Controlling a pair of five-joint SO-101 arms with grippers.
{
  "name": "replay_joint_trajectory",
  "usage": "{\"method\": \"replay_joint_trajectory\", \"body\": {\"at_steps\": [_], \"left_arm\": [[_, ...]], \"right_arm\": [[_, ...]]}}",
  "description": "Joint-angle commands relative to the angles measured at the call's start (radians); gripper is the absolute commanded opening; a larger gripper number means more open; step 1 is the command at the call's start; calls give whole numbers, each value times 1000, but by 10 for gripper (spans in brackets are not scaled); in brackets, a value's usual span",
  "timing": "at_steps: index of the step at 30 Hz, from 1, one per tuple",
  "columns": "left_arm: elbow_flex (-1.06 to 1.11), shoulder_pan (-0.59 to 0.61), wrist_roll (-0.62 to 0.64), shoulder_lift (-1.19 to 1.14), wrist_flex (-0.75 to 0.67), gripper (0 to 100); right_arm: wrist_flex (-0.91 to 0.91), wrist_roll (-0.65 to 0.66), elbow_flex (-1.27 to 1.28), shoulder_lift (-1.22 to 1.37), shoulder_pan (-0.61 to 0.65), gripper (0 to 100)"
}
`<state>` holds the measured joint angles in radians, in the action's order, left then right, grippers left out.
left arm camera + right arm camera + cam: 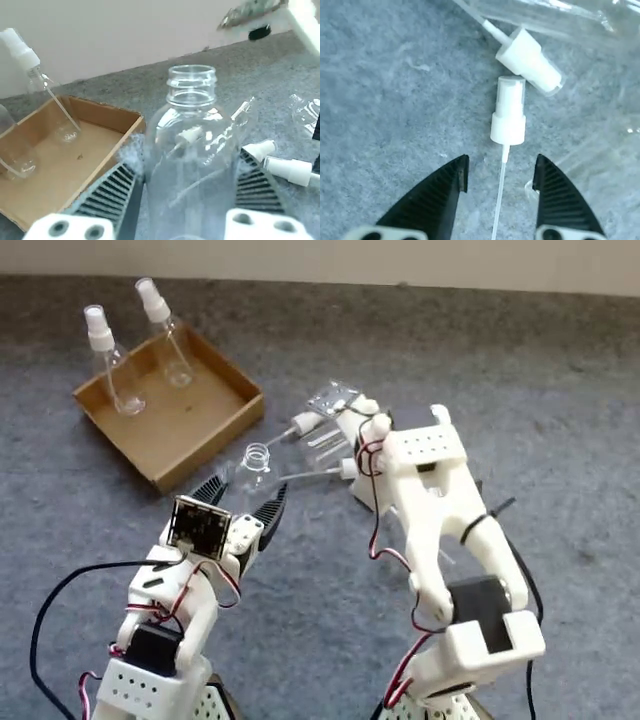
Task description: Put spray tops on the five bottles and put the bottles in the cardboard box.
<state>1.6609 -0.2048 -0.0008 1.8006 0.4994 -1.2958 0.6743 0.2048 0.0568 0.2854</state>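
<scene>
A clear bottle [192, 160] without a top stands upright between my left gripper's [182, 192] black fingers, which press its sides; in the high view this bottle [255, 462] is just in front of the cardboard box [215, 445]. Two bottles with spray tops [112, 360] [165, 335] stand in the box. My right gripper [500, 175] is open and hovers low over the carpet, its fingers on either side of the thin tube of a loose white spray top [508, 120]. A second spray top [530, 60] lies just beyond it.
Clear bottles [560, 15] lie on the grey carpet beyond the spray tops, beside the right arm [420, 455]. Two loose spray tops [260, 148] [290, 170] lie close to the held bottle. Cables trail from both arm bases.
</scene>
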Motion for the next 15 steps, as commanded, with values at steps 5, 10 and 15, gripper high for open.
{"method": "replay_joint_trajectory", "body": {"at_steps": [5,10,15], "left_arm": [[-4,-1,14,19,-31,126],[-1,-1,14,19,-31,126],[22,-1,14,19,-48,126]], "right_arm": [[-12,17,-205,168,7,199],[-13,17,-286,277,8,198],[-13,17,-294,332,7,198]]}}
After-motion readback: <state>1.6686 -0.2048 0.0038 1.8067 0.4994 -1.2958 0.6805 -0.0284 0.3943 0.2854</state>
